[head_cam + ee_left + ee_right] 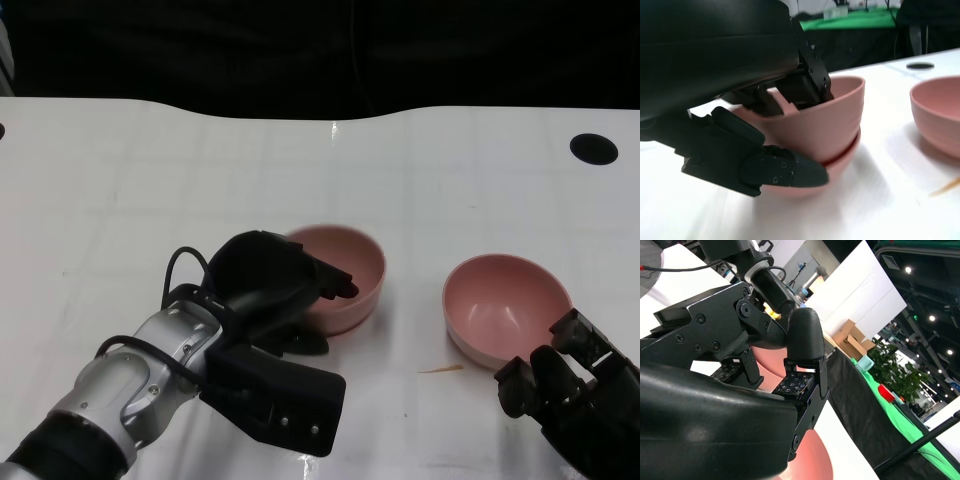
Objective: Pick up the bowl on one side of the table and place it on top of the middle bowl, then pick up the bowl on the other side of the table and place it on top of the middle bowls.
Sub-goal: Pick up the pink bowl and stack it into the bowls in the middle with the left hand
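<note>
Head view: white table (pixel 200 170), its far edge against a dark backdrop, a black round hole (pixel 593 148) near the far right. At the middle, a pink stack (pixel 350 285) of bowls, with the left hand (pixel 268 290) over its near-left rim, fingers (pixel 335 280) hooked inside the top bowl and thumb low outside it. To the right, well apart from the stack, a lone pink bowl (pixel 505 305) upright on the table. Right hand (pixel 570 385) just at that bowl's near-right rim, fingers curled toward it; cannot tell from here whether touching or holding. Thin orange sliver (pixel 440 370) on the table between stack and right bowl.

Left wrist view: top bowl (pixel 825 120) nested, slightly tilted, in the middle bowl (pixel 842 162) beneath, whose rim shows as a lip below it. Left hand (pixel 765 120) is opening, letting go of the top bowl's wall, fingers (pixel 805 82) inside the rim, thumb (pixel 790 172) outside near the lower bowl. Right bowl (pixel 937 115) off to the side, apart; hole (pixel 920 65) beyond; sliver (pixel 945 187) on the table.

Right wrist view: mostly black shell and fingers (pixel 802 340) of the right hand (pixel 765 360), partly bent with pink bowl surface (pixel 810 457) behind them. Contact hidden; grip cannot be told.
</note>
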{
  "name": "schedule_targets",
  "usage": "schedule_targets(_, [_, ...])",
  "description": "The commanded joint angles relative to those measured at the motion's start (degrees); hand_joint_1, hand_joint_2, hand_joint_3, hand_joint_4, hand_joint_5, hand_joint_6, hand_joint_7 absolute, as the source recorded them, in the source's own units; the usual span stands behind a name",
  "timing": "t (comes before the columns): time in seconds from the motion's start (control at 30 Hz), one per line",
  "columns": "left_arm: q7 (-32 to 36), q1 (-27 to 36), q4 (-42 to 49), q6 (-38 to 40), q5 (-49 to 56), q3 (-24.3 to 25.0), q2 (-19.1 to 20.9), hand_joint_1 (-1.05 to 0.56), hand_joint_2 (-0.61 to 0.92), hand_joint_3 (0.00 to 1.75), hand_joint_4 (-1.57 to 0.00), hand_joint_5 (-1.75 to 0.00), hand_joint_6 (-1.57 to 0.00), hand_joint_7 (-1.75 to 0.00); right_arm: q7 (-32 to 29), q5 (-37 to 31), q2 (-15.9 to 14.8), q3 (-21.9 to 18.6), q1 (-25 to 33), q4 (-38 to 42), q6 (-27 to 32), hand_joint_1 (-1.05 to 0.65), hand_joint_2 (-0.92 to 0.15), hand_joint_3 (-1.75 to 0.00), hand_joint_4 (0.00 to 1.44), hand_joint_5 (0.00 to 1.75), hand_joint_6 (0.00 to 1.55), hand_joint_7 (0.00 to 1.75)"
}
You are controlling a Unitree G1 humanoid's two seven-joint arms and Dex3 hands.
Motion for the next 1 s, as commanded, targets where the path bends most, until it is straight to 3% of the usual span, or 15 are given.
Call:
schedule_targets(0.03, [-1.3,0.4,-0.9,0.9,1.1,-0.2,1.6,-1.02,0.92,0.70,-0.02,0.00,-0.31,0.00,0.1,-0.1,-0.6,-0.7,0.3,-0.7,-0.8,-0.12,-0.63,-0.99,0.87,1.62,0.80,1.42])
schedule_targets(0.27, [1.1,0.9,-0.4,1.9,3.1,-0.6,1.3,-1.04,0.92,0.77,0.00,0.00,-0.16,0.00,0.0,0.6,-0.8,-0.9,0.4,-0.8,0.1,-0.11,-0.63,-1.03,0.83,1.69,0.77,1.46])
schedule_targets(0.7, [1.5,1.6,-1.4,2.8,3.6,-0.3,1.5,-1.01,0.92,0.75,0.00,0.00,-0.20,-0.01,-1.1,1.5,-0.7,-1.5,0.5,-1.6,2.0,-0.12,-0.64,-1.03,0.83,1.70,0.80,1.42])
schedule_targets(0.93, [3.6,3.3,-4.9,2.6,3.3,1.3,2.1,-0.98,0.92,0.70,0.00,0.00,-0.26,-0.03,-1.0,1.1,-0.9,-1.4,0.6,-1.7,1.9,-0.13,-0.66,-0.99,0.82,1.72,0.79,1.43])
schedule_targets(0.97, [5.2,5.2,-7.5,0.1,-1.2,4.1,1.5,-0.98,0.92,0.70,0.00,0.00,-0.26,-0.03,-1.3,1.1,-0.9,-1.5,0.5,-1.8,2.0,-0.13,-0.66,-0.99,0.82,1.72,0.79,1.43])
schedule_targets(1.0, [6.3,6.7,-9.5,-1.9,-4.5,6.3,1.1,-0.76,0.91,0.39,-0.15,-0.04,-0.39,-0.04,-1.5,1.2,-0.9,-1.6,0.5,-1.9,2.1,-0.13,-0.66,-0.98,0.82,1.73,0.79,1.44])
